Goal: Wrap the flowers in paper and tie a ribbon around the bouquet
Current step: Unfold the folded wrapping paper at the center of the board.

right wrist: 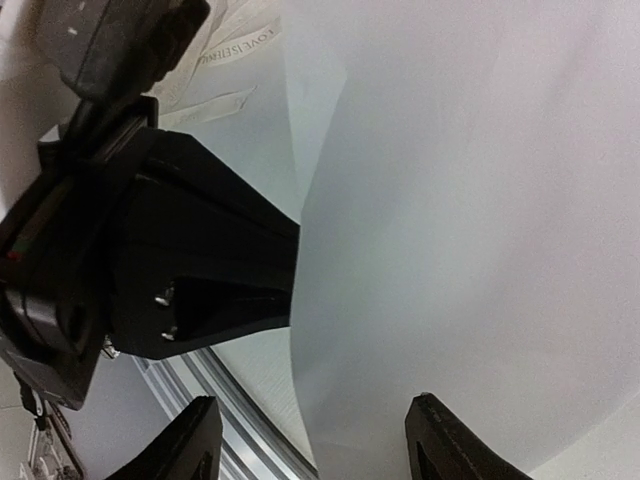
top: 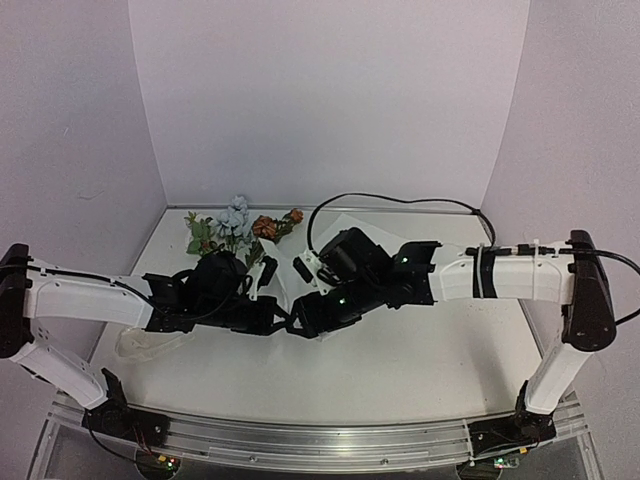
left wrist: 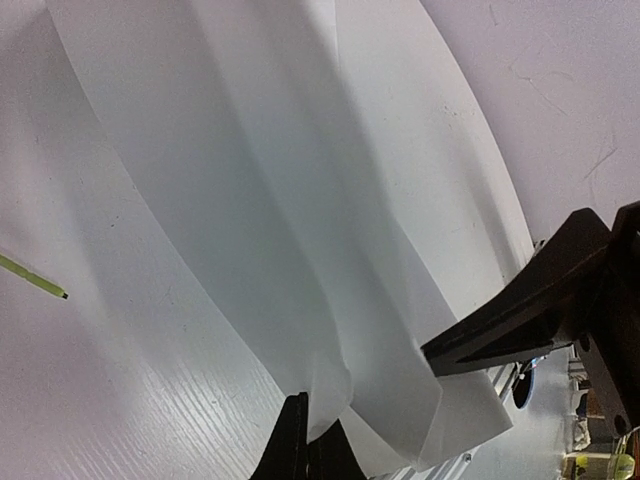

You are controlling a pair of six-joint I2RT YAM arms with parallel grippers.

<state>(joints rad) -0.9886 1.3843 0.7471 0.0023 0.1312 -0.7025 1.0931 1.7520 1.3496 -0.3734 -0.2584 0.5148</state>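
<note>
With our left gripper (left wrist: 308, 440) pinching an edge of the large thin white paper sheet (left wrist: 300, 200) on the white worktop (top: 430, 360) and our right gripper (right wrist: 315, 420) spread astride it, we feared the unheld fold might spring open before covering the orange-and-pale-blue flowers (top: 240, 228) behind.

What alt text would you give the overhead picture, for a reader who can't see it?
Two white-and-black robot arms reach inward, the left claw and right claw meeting over a white paper sheet on the table. Behind them lies a bunch of flowers with pale blue and orange blooms, and a black cable arcs behind the right arm.
</note>
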